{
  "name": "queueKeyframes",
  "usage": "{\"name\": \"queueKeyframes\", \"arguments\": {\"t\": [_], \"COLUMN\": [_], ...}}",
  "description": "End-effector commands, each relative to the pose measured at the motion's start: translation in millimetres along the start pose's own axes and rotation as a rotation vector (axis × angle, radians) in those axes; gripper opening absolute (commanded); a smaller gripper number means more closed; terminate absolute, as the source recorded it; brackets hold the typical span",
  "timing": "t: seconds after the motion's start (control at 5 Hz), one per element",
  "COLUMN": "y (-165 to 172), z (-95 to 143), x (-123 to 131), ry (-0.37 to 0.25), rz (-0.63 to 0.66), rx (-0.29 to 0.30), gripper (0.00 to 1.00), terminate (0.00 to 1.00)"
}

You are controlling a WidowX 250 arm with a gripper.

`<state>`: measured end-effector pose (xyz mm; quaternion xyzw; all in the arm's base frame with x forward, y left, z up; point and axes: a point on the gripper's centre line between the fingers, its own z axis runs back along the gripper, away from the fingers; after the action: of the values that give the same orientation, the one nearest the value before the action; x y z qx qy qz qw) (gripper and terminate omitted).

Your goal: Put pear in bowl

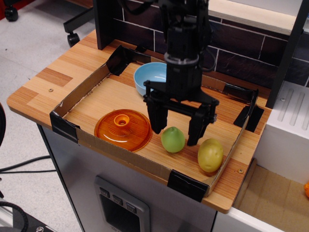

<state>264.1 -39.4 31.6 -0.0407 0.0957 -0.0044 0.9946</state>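
Note:
The light-green pear point(173, 140) lies on the wooden tray floor near the front edge. My black gripper point(176, 137) is open and low over it, one finger on the pear's left and the other on its right, not closed on it. The light-blue bowl point(149, 78) stands at the back of the tray, behind the gripper, partly hidden by the arm.
A transparent orange lid point(123, 129) with a knob lies left of the pear. A yellow speckled potato-like oval point(210, 155) lies right of it, close to the right finger. Low cardboard walls point(77, 92) with black taped corners ring the tray.

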Motion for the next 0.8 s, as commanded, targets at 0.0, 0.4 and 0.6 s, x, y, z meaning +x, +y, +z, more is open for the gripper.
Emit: {"name": "queueKeyframes", "arguments": {"t": [0.0, 0.4, 0.6], "y": [14, 18, 14], "z": [7, -10, -9], "x": [5, 10, 10], "ry": [-0.067, -0.046, -0.051], "rz": [0.003, 0.047, 0.054], "rx": [0.047, 0.09, 0.089], "gripper": [1.0, 1.0, 0.0], "terminate": [0.0, 0.0, 0.0]}}
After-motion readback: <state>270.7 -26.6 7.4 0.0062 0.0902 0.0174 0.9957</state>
